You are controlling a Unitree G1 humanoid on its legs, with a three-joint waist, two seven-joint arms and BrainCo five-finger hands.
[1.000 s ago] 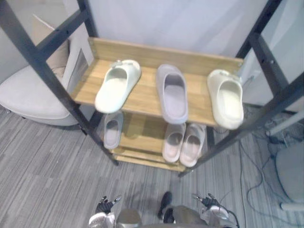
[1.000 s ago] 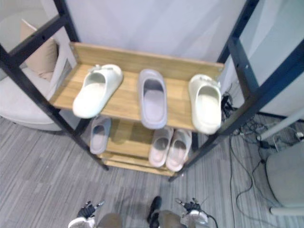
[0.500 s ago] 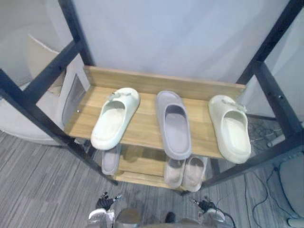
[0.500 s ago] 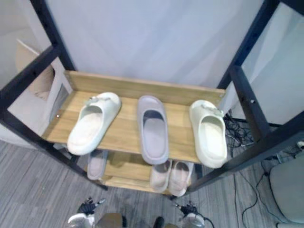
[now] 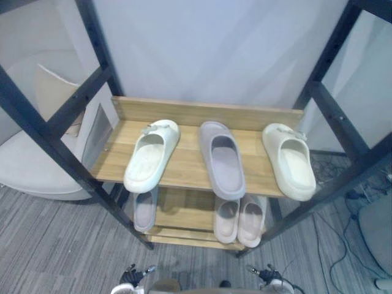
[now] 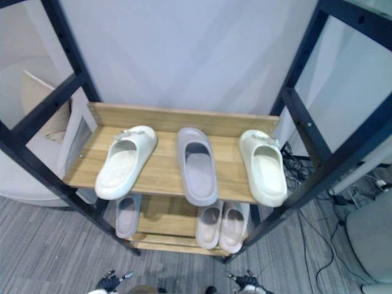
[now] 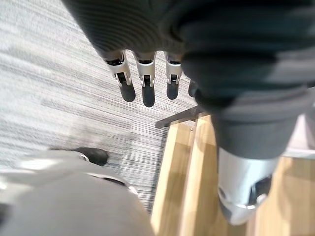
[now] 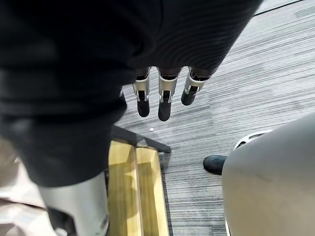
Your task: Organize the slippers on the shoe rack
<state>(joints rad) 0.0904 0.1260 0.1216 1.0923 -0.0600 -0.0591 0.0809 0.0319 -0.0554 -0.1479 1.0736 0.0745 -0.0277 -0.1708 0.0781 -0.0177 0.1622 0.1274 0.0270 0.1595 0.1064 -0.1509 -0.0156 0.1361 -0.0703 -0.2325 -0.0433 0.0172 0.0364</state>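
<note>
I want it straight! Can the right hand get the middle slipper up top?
Probably yes: the right hand hangs low, open and empty, and the middle slipper pokes over the shelf's open front, nothing blocking.

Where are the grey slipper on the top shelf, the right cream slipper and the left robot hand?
top grey slipper [image 5: 224,171], left eye view, on its footbed.
right cream slipper [image 5: 295,169], left eye view, on its footbed.
left robot hand [image 7: 147,84], left wrist view, on a finger.

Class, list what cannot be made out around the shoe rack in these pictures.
Lower grey slipper: far end hidden under the upper shelf, left eye view.
Pink pair: far ends hidden likewise.
Left hand and right hand: mostly cut off by that view's bottom edge.
</note>
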